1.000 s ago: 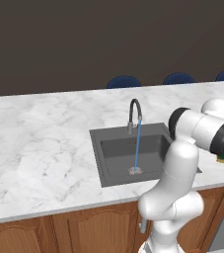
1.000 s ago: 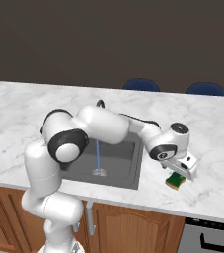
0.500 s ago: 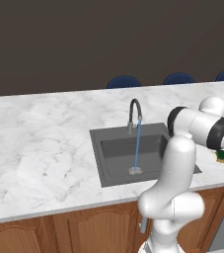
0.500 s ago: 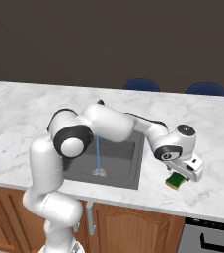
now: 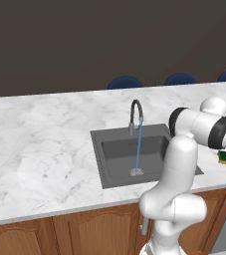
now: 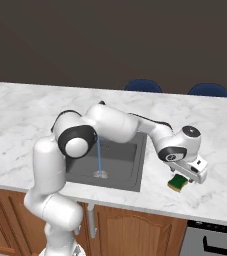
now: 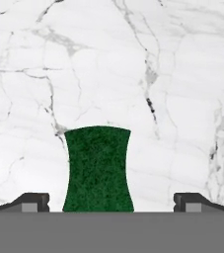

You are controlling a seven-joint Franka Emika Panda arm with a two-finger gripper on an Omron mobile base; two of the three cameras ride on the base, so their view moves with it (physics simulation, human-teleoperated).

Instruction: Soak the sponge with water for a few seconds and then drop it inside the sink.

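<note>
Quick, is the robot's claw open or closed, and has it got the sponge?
Gripper: open, fingers wide on either side of the sponge, not yet squeezing it.

The sponge point(image 7: 98, 169) has a deep, speckled green top, and from the side a yellow layer shows under it point(image 6: 178, 184). The desk point(image 5: 40, 144) is white marble with grey veins, over warm brown wood cabinet doors point(image 5: 89, 234). The sink point(image 5: 115, 158) is dark grey, its faucet point(image 5: 135, 115) grey too. The water point(image 5: 138, 147) runs light blue. The chairs point(image 6: 143, 85) behind are navy.
</note>
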